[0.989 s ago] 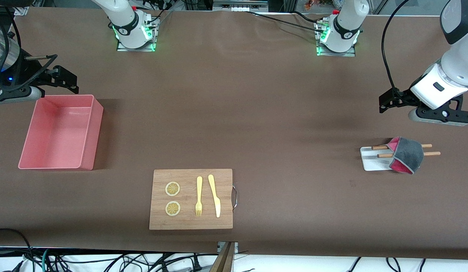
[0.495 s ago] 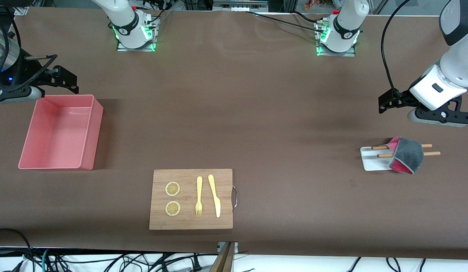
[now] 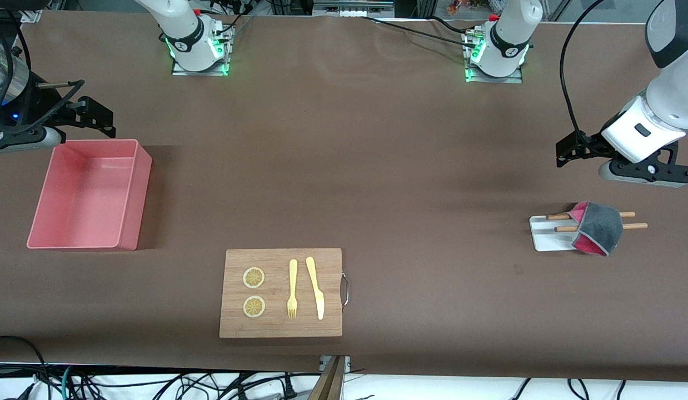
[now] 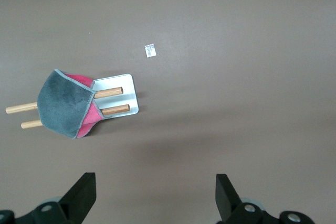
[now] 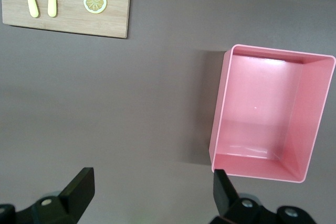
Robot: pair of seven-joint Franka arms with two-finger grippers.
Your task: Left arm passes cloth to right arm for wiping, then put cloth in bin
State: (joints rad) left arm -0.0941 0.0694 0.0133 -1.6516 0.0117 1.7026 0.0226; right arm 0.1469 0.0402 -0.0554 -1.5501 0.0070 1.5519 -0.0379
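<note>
Item: cloth, soft, light, draped over two wooden dowels on the white tray at my left arm's end; I'd pinch its raised fold; left gripper above, right gripper near the bin, both spread, empty.

- The left gripper, fingers spread wide apart in the left wrist view, has held still over the past second, hanging over bare table at the left arm's end.
- The left arm's white wrist housing has stayed still with it, now sitting as far from the cloth as a second ago.
</note>
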